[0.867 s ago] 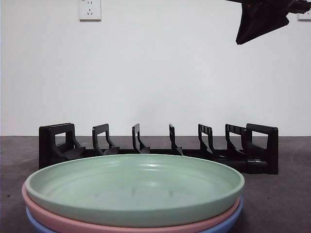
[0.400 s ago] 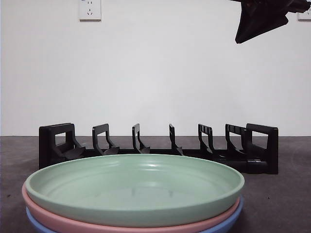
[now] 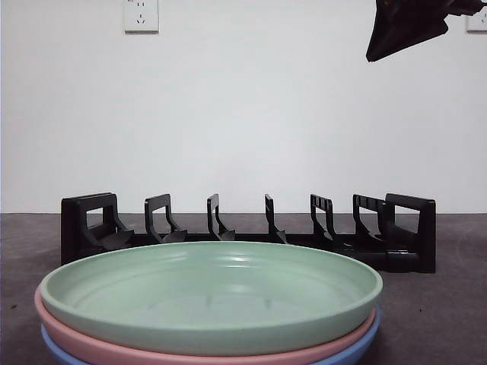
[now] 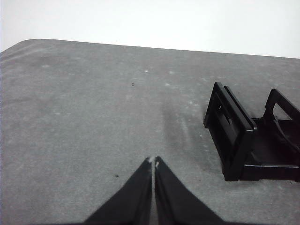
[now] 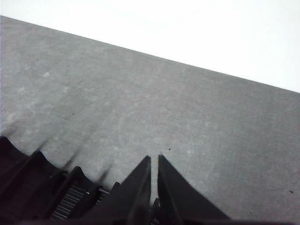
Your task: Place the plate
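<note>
Pre-grasp step: pale green plastic plate (image 3: 209,293) tops pink-blue stack, untouched. Black slotted plastic rack (image 3: 251,228) at 12 o'clock, slots bare. Right pincer (image 5: 153,161) pressed together, high above rack; left pincer (image 4: 153,161) pressed together over grey worktop (image 4: 93,103). Next, likely: descend, spread, pinch rim.

No readable text, labels, brands or numbers on anything in view.

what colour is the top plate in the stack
Pale green; the top plate shows best in the front view.

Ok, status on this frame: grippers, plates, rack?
Left gripper shut, empty, above bare table. Right gripper shut, empty, high over rack. Green plate untouched atop stack. Rack slots unoccupied.
</note>
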Available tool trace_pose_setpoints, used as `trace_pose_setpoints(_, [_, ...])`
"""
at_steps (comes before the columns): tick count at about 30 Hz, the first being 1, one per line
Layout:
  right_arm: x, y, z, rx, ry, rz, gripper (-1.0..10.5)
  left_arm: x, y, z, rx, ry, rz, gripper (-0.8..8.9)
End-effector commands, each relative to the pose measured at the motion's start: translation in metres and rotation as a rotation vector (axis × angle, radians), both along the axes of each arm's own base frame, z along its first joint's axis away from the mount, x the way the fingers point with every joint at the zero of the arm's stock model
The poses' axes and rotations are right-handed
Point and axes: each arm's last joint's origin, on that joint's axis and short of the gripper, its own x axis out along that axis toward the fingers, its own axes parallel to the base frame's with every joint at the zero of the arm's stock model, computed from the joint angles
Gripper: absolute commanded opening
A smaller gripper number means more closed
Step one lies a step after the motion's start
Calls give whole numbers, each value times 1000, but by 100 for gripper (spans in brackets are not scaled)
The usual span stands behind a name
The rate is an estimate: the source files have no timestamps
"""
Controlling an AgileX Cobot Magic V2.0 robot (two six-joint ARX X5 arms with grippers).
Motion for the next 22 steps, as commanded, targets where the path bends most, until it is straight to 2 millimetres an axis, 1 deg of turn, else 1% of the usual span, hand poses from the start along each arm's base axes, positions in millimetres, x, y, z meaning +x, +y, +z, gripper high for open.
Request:
trace_pose_setpoints(1, [-8,-7,13,-22,-58,-40,22,1,0,-7,-8,24,2,8])
trace_pose_setpoints(3, [-25,-17,9,-40,-70,-100,22,1,0,-7,-8,24,2,8])
trace_pose_setpoints(5, [-50,-32,-7,-46,-103,-174,22,1,0,-7,-8,24,2,8])
trace_pose_setpoints(9, [-106,-64,-56,16,-215,-280,22,1,0,-7,-8,24,2,8])
trace_pose_setpoints(12, [-141,-80,-92,35,-297,-353,22,1,0,-7,-8,24,2,8])
trace_pose_setpoints(13, [-150,-84,-102,38,-318,-375,22,1,0,-7,-8,24,2,8])
trace_pose_setpoints(15, [-161,-89,-121,37,-336,-411,22,1,0,-7,-8,24,2,8])
trace_pose_setpoints(17, [-168,-92,-137,31,-325,-440,22,1,0,-7,-8,24,2,8])
trace_pose_setpoints(19, [-170,-94,-152,37,-310,-453,22,1,0,-7,-7,24,2,8])
trace_pose_setpoints(22, [-167,-95,-166,50,-281,-445,22,1,0,-7,-8,24,2,8])
